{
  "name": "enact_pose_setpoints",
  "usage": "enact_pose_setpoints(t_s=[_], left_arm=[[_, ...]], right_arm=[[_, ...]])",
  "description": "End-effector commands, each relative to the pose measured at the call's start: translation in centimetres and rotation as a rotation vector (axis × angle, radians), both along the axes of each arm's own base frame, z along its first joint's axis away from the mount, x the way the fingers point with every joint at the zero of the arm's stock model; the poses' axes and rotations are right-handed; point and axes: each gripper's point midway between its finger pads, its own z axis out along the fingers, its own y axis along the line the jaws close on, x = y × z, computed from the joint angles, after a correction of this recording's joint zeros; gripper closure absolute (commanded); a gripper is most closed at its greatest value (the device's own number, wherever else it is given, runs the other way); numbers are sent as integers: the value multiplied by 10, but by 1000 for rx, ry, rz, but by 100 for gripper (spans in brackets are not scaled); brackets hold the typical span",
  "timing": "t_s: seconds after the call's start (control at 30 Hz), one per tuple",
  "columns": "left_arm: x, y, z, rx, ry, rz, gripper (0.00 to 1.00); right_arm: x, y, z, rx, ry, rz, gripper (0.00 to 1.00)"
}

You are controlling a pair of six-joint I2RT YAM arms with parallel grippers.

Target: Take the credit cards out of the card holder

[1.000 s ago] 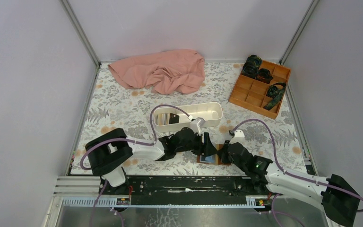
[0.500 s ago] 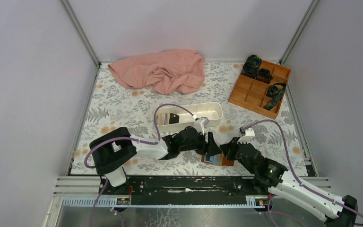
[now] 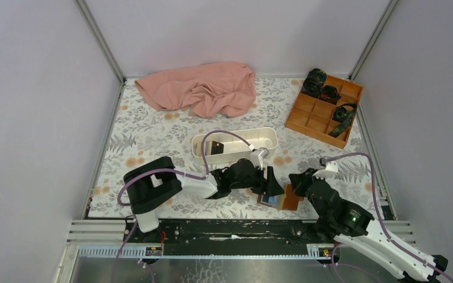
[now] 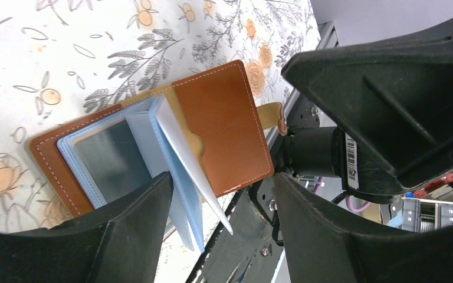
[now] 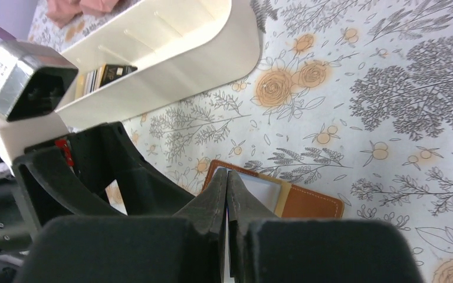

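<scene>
The brown leather card holder (image 3: 289, 201) (image 4: 224, 124) (image 5: 310, 204) lies open near the table's front edge, its pale blue and white leaves (image 4: 180, 159) standing up. A grey card (image 4: 109, 154) shows in its flat left sleeve. My left gripper (image 3: 273, 185) (image 4: 221, 197) is open, and its fingers straddle the raised leaves' free edge, the left one resting against them. My right gripper (image 3: 298, 181) (image 5: 227, 174) hovers with its tips over the holder's white page, jaws pressed together; only a hairline pale slit shows between them. More credit cards (image 3: 214, 147) (image 5: 103, 75) stand in the white tray.
The long white tray (image 3: 271, 133) (image 5: 212, 53) sits just behind both grippers. A pink cloth (image 3: 203, 88) lies at the back, an orange compartmented box (image 3: 318, 115) at the back right. The black front rail (image 3: 230, 230) (image 4: 253, 236) runs right under the holder's near edge.
Both grippers and the card holder have shifted right along the front edge. The right arm's base end has swung down and out to the right.
</scene>
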Motion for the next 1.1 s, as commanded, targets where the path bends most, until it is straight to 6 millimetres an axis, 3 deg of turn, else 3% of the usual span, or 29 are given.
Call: enact_pose_setpoints(t_s=[0.0, 0.2, 0.43, 0.7, 0.77, 0.97, 1.07], left_arm=[[-7, -24, 29, -113, -20, -52, 30], [-10, -29, 30, -119, -14, -58, 31], [-9, -31, 26, -126, -4, -50, 33], [-10, -31, 23, -122, -4, -50, 33], [-10, -30, 23, -121, -2, -53, 33], [-11, -28, 24, -124, -8, -52, 33], [-9, -26, 24, -124, -16, -42, 33]], right_arm=[[5, -20, 20, 26, -54, -97, 96], [0, -9, -1, -55, 51, -47, 93], [4, -12, -17, -211, 165, -96, 86], [-14, 5, -53, -118, 276, -35, 73], [-16, 10, -53, -96, 285, -12, 66], [-19, 11, -59, -91, 314, -24, 65], [-28, 21, -72, -87, 380, 28, 65]])
